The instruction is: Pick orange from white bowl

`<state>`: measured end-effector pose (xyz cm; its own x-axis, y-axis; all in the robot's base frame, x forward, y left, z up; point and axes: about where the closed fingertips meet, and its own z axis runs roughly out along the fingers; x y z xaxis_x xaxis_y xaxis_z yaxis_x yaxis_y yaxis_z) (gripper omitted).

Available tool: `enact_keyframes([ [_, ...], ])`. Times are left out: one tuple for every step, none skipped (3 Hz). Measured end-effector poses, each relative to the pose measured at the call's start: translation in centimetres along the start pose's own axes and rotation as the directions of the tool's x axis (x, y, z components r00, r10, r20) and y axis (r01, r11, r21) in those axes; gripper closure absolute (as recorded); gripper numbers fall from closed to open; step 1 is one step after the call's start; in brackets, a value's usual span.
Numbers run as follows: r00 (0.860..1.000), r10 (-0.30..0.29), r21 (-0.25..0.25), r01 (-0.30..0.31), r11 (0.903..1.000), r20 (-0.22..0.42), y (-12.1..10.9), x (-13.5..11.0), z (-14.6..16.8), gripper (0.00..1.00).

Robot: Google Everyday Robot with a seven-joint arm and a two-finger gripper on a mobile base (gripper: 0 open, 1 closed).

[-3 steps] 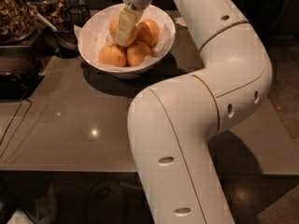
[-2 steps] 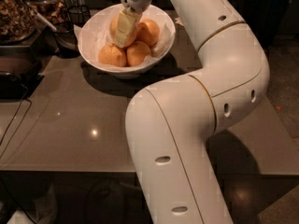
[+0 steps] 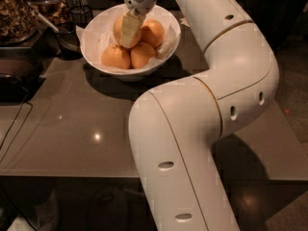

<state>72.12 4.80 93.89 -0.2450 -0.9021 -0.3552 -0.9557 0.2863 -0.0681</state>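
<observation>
Gripper [image 3: 129, 30]: low inside the wide, glossy white bowl [image 3: 90, 49] with paper lining, set against the round, paler yellow-orange orange [image 3: 118, 28] at the bowl's back left. Grip state: cannot tell whether it has hold of the fruit.

The orange sits in the pile beside three deeper orange fruits [image 3: 115, 57], touching them.

Handling, judged: firm, moderately heavy, waxy skin, rolls readily. Take hold across the widest part, on opposite sides. The neighbours may shift on lifting.

Writing and brands: none legible on bowl, fruit or smooth white arm [image 3: 192, 129].
</observation>
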Motion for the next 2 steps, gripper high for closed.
enact_keyframes([
  [0.999, -0.012, -0.008, 0.012, 0.9999, 0.047, 0.1, 0.1, -0.7, 0.93],
  [0.991, -0.052, 0.022, 0.05, 0.9985, 0.121, 0.1, -1.3, -2.2, 1.0],
])
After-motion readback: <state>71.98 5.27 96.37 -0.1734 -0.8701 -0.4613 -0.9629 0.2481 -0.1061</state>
